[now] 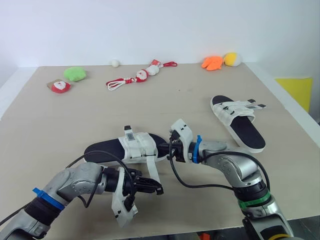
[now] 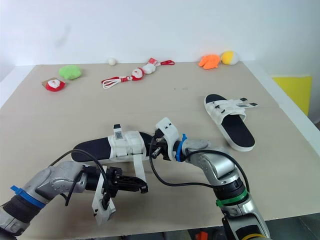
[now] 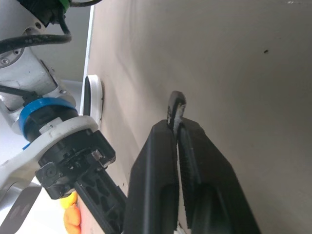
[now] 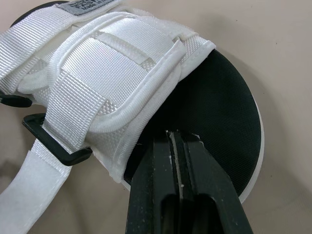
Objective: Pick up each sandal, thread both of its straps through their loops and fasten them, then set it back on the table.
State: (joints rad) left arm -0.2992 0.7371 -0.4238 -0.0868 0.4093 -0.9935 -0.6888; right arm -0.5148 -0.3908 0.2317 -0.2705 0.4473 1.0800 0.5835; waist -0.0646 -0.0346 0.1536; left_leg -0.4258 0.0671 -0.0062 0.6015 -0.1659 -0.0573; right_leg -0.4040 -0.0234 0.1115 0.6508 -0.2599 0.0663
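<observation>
The near sandal, black-soled with white straps, lies at the table's front centre. My right gripper is shut, holding nothing, over its black sole at one end, beside the white strap band. A loose white strap hangs from its black loop toward me. My left gripper is shut on that strap's tip, low over the table in front of the sandal. The second sandal lies apart at the right, its straps loose.
Small toys line the table's far edge: a green plush, a red figure, a red-and-white rope toy, a white ball, and orange and yellow plush. The table's right edge runs near the second sandal.
</observation>
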